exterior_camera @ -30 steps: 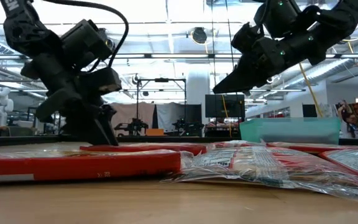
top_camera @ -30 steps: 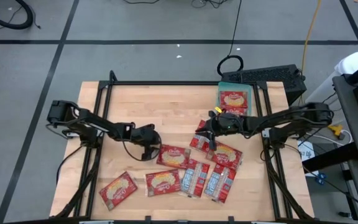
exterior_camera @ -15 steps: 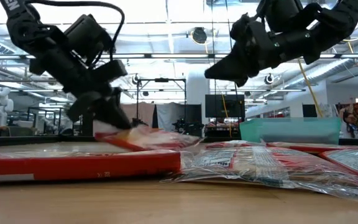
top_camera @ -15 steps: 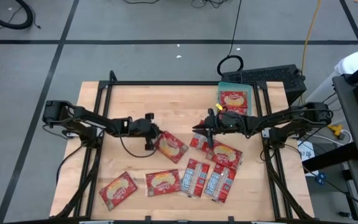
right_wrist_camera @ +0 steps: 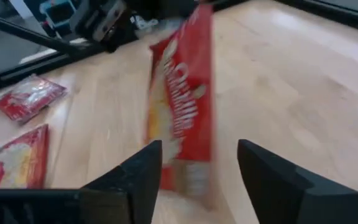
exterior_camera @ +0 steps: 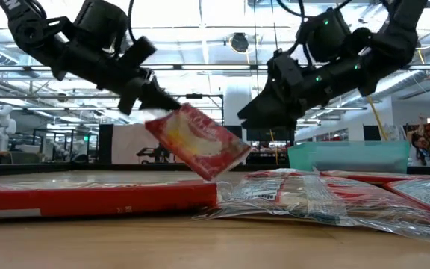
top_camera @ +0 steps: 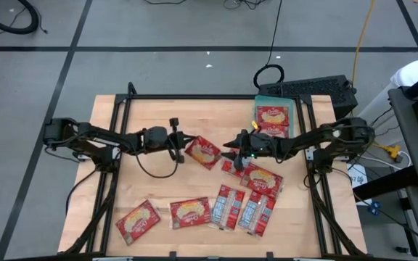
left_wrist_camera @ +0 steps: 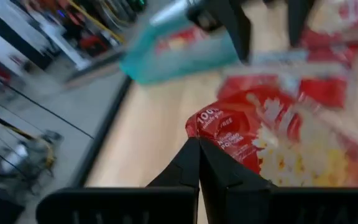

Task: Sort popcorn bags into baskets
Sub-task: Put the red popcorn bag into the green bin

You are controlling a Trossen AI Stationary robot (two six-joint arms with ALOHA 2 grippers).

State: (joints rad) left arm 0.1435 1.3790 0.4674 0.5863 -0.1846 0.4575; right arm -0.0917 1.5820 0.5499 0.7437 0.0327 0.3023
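Note:
My left gripper [top_camera: 178, 142] is shut on a red popcorn bag [top_camera: 204, 151] with a cream popcorn picture and holds it in the air over the middle of the table. My right gripper [top_camera: 228, 150] is open just right of the bag's free end. In the right wrist view its fingers stand on either side of the bag [right_wrist_camera: 182, 112], not touching as far as shows. The teal basket [top_camera: 274, 101] stands at the far right with two bags [top_camera: 273, 116] lying in it. Several more bags [top_camera: 227, 206] lie flat on the near half of the table. My left gripper pinches the bag's upper corner [left_wrist_camera: 199, 129] between its two shut fingers. The fingers come slanting down from the table's left [exterior_camera: 163, 101]. The bag is lifted clear of the table and hangs tilted to the right of the fingers, its right end [exterior_camera: 226, 161] lowest.
Bags [top_camera: 261, 180] lie at the near left [top_camera: 138, 220], near middle [top_camera: 189, 212] and under my right arm. A black keyboard-like box [top_camera: 318, 90] sits beyond the basket. The table's far left [top_camera: 158, 116] is bare wood.
My left gripper has gone up and toward the table's far edge, taking the bag off the table: it lay flat, then tipped up at one end, and now hangs clear and tilted. My right gripper has hardly moved, close to the bag.

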